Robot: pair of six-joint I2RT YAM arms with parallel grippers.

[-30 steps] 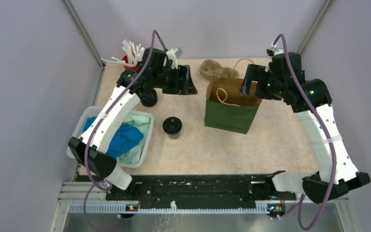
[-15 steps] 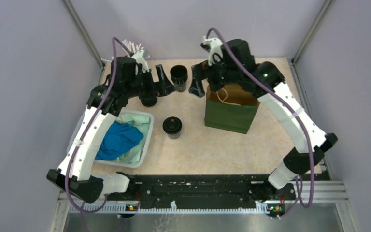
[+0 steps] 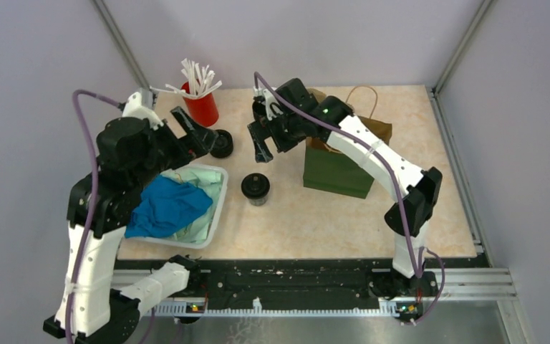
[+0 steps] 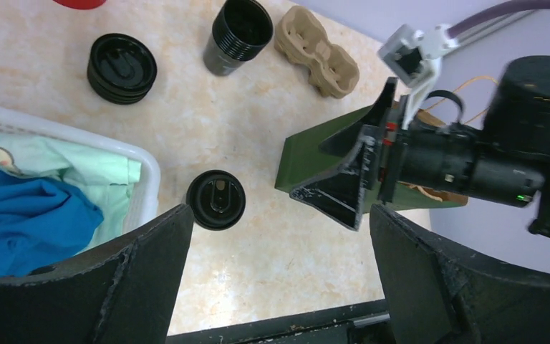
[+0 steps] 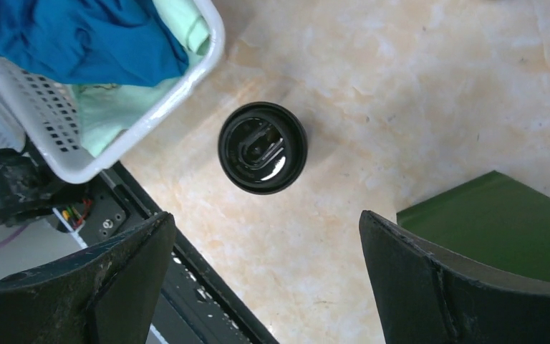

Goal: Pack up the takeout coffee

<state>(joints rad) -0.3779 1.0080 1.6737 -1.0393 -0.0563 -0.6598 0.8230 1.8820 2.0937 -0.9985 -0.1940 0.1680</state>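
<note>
The pale marbled desk (image 3: 446,201) fills the middle of the overhead view. The left arm (image 3: 93,236) rises along the left edge and the right arm (image 3: 372,154) reaches from lower right to upper centre. Each wrist view shows its own jaws spread wide with nothing between them.

A white basket (image 3: 219,197) of blue and mint cloth sits left of centre, partly covered by the left arm. The green paper bag (image 3: 340,172) stands right of centre, its top left corner hidden by the right arm.

The red cup (image 3: 202,109) of white sticks (image 3: 198,75) is at upper left. The pulp tray (image 4: 317,51) and an open black cup (image 4: 238,26) show clearly only from the left wrist.

The takeout coffee (image 3: 256,188) stands lidded at centre, between basket and bag, touching neither. Its lid markings are too small to read. A stack of black lids (image 3: 221,143) lies just below the red cup.
</note>
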